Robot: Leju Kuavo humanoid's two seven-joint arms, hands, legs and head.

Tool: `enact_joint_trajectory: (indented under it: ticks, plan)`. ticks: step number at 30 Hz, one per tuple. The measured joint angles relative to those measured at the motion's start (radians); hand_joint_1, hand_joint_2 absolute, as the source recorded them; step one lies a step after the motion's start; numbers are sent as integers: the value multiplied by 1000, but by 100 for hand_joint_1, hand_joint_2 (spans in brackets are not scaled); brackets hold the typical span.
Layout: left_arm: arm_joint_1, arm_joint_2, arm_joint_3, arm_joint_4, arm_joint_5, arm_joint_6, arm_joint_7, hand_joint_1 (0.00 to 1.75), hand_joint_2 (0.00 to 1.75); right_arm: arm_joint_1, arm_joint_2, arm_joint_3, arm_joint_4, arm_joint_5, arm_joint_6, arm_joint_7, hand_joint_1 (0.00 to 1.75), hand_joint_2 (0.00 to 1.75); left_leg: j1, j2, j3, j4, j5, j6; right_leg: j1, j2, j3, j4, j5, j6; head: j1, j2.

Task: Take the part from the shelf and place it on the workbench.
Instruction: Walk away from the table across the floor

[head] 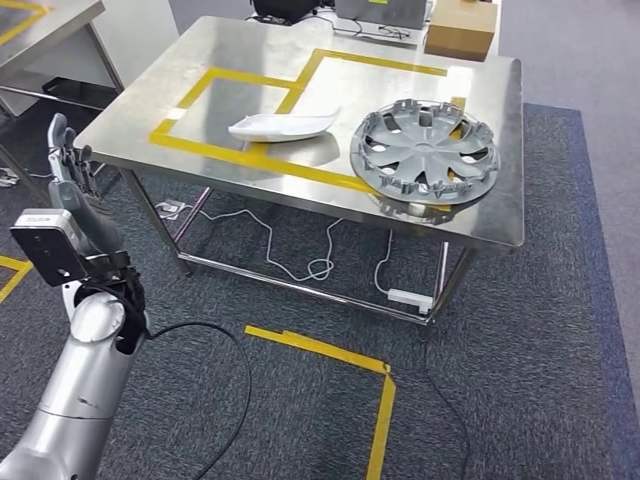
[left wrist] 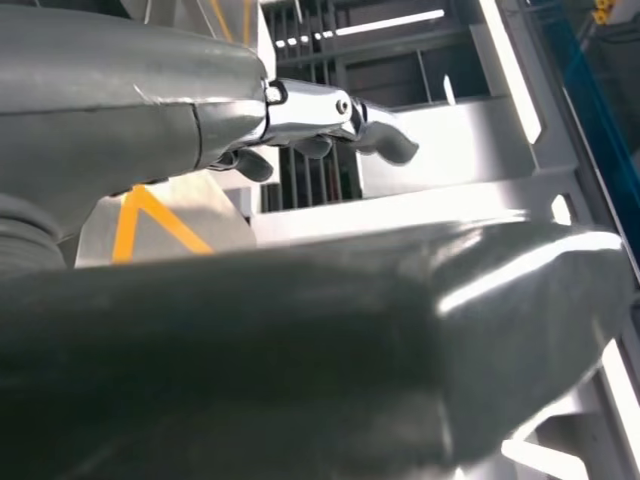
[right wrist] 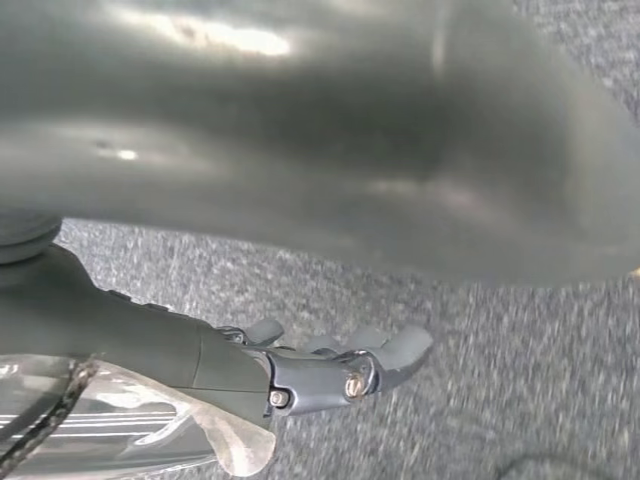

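Raised at far left beside the steel bench [head: 490, 225]: the left hand [head: 72, 170], fingers extended and empty. On the bench within yellow tape lines — a white curved part [head: 283, 125], then a grey wheel cover [head: 424, 150]. Right hand [right wrist: 332, 365] over carpet, fingers loosely apart, seemingly empty.

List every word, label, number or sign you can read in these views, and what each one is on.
None can be read.
Camera box on the left wrist: a small line of print on its top edge, too small and blurred to read.
Cardboard box at the far end of the workbench: no print visible.
Hubcap and white part: no lettering visible.
Yellow tape on the workbench: plain lines, no text.
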Motion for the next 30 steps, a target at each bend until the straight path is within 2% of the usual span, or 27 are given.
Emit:
enact_joint_trajectory:
  ticks: [1,2,3,5,6,7,8,9,11,12,13,15,17,18,20,21,22,23,24,26,27,28,29,30]
  plan:
    - [0,1,0,0,0,0,0,0,0,1,0,0,0,0,0,-2,0,0,2,-1,-4,5,-8,-6,-1,-2,-3,-1,6,-10,0,0]
    - [1,3,1,0,0,-1,0,0,0,1,0,0,0,0,0,-4,0,0,3,-2,-12,26,-32,-12,-2,-3,-5,-2,15,-19,-2,0]
    - [1,4,1,0,0,-1,0,0,0,2,0,0,0,0,0,-5,0,0,5,-3,-27,68,-71,-18,-3,-5,-8,-3,24,-26,-4,0]
    - [4,7,2,0,0,-2,0,0,0,2,0,0,0,-1,0,-8,0,0,8,-4,-65,201,-158,-26,-2,-6,-20,0,36,-31,-7,0]
    - [7,8,3,0,0,-3,0,0,0,3,0,0,0,-1,0,-8,0,0,8,-4,-78,261,-182,-29,-2,-5,-26,1,40,-31,-7,0]
    - [10,8,3,0,0,-5,0,0,0,4,0,-1,0,-1,0,-8,0,0,9,-4,-78,289,-185,-29,-1,-5,-32,3,43,-31,-7,0]
    - [12,9,4,-1,1,-7,0,0,0,5,0,-1,0,-1,1,-8,0,0,9,-4,-61,278,-171,-28,-1,-5,-36,6,44,-30,-7,0]
    - [13,9,4,-1,0,-9,0,0,0,6,0,-1,0,-1,1,-8,0,0,8,-4,-27,229,-143,-26,-1,-4,-38,9,45,-29,-7,0]
    - [14,10,6,-5,0,-12,0,0,0,5,0,-1,0,-1,1,-11,0,87,5,-6,50,94,-97,-15,1,-4,-44,16,44,-24,-7,0]
    - [14,11,7,-7,0,-12,0,0,0,3,0,-1,0,0,1,-13,0,131,3,-7,74,47,-88,-9,2,-5,-48,19,44,-20,-7,0]
    - [14,12,8,-10,-1,-13,-1,0,0,3,0,-1,0,1,0,-18,0,175,0,-8,84,21,-89,-3,3,-5,-52,20,45,-15,-7,0]
    - [16,13,11,-16,-1,-12,-3,0,0,3,0,-1,0,4,-3,-25,0,175,0,-10,83,10,-91,8,3,-9,-58,20,47,-4,-6,0]
    - [16,14,14,-22,-3,-13,-4,0,0,2,0,-1,0,6,-6,-28,0,175,6,-14,82,0,-87,20,4,-8,-73,41,27,6,-4,0]
    - [16,14,15,-24,-3,-13,-5,0,0,2,0,-1,-1,7,-7,-28,0,175,9,-16,82,-4,-83,25,3,-6,-93,81,2,11,-3,0]
    - [20,14,17,-25,-4,-14,-6,0,0,2,0,-1,-1,12,-14,-29,0,175,9,-24,77,-4,-80,31,1,-2,-159,217,-61,18,-2,0]
    - [24,14,17,-25,-5,-14,-6,0,0,2,0,0,-1,17,-18,-29,0,175,8,-30,75,-3,-79,32,-1,-1,-192,282,-82,20,-2,0]
    - [28,15,17,-25,-6,-15,-6,0,0,3,0,0,-1,21,-23,-30,0,175,8,-36,74,-3,-78,32,-1,-1,-210,318,-84,21,-2,0]
    - [31,15,18,-25,-7,-16,-6,0,0,4,0,0,-1,25,-27,-31,0,175,8,-45,73,-2,-77,32,-1,1,-209,312,-66,21,-2,0]
    - [32,15,18,-25,-8,-16,-6,0,0,5,0,1,-1,27,-29,-32,0,175,8,-54,74,-1,-77,32,-2,4,-189,267,-31,19,-2,0]
    - [32,14,18,-26,-9,-16,-7,0,0,5,-1,1,-1,29,-32,-34,0,175,7,-74,72,2,-75,27,-6,41,-122,125,41,13,-2,0]
    - [32,14,18,-27,-9,-16,-7,0,0,5,-1,1,-1,29,-32,-36,0,175,6,-84,67,4,-73,23,-8,60,-96,71,57,10,-2,0]
    - [32,14,18,-28,-9,-16,-7,0,0,5,-1,1,-1,29,-33,-38,0,175,6,-93,61,6,-69,17,-9,75,-82,41,61,8,-2,0]
    - [32,14,19,-30,-9,-16,-7,0,0,6,-1,1,-1,29,-33,-39,0,175,8,-103,54,7,-64,9,-9,76,-78,34,58,7,-3,0]
    - [34,15,20,-31,-9,-16,-8,0,0,6,-1,2,-1,29,-33,-41,0,175,9,-115,48,8,-60,2,-9,66,-78,30,58,4,-3,0]
